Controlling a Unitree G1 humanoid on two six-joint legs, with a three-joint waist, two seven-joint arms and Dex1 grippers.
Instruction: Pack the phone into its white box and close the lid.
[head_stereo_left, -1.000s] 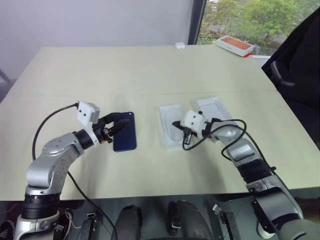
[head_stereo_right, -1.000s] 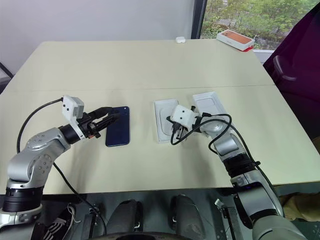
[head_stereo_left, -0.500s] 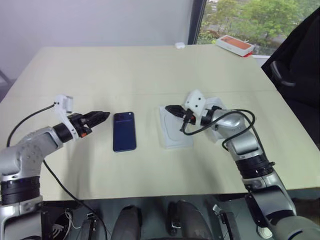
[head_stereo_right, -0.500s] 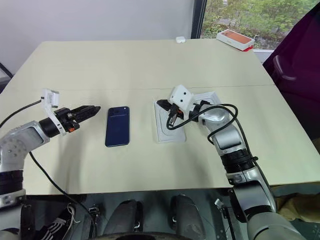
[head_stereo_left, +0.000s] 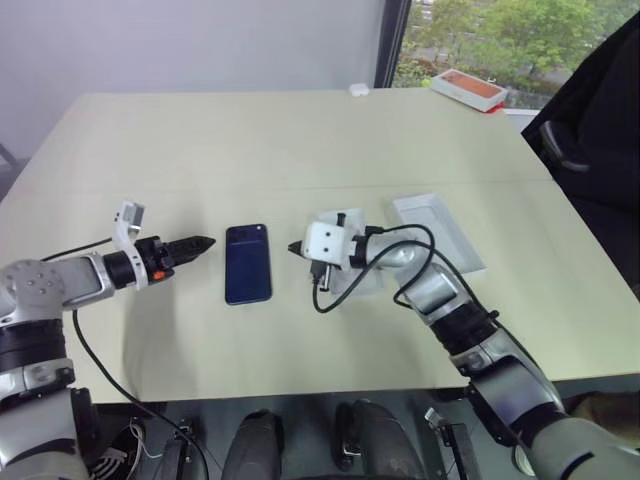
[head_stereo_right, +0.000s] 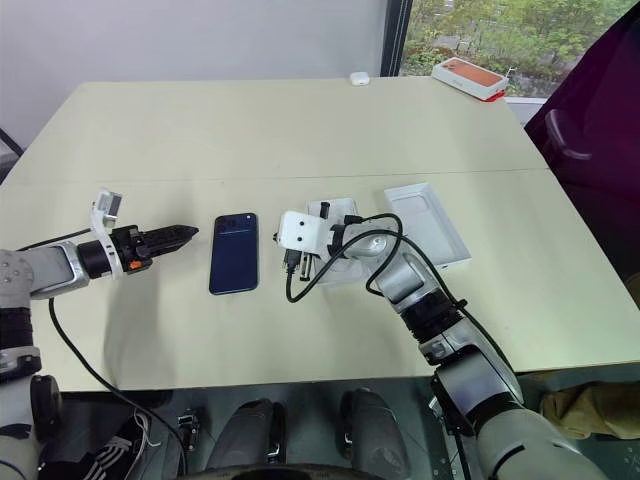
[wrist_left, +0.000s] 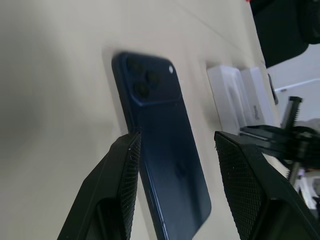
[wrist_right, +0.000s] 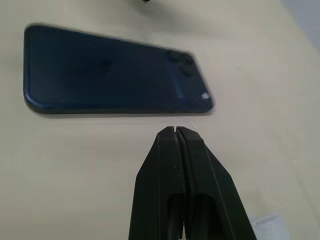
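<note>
Phone (head_stereo_left: 248, 262) lying flat on tabletop (head_stereo_left: 300, 150), camera cluster toward far end, nothing touching it. Left tool (head_stereo_left: 203, 243) hovering just beside phone's left edge, fingers (wrist_left: 122, 165) parted, gripping nothing. Right tool (head_stereo_left: 297, 246) pointing at phone's right edge, fingers pressed together, empty. White box (head_stereo_left: 350, 270) sitting behind right tool, partly hidden by wrist. Lid (head_stereo_left: 438, 230) lying further right, inner face up. Orange-topped box (head_stereo_left: 470, 90) resting at far corner.

Both eye views look forward and down over the surface (head_stereo_left: 300, 140) from the head. Each wrist view looks low and close at the phone (wrist_right: 112, 77), from opposite sides.
</note>
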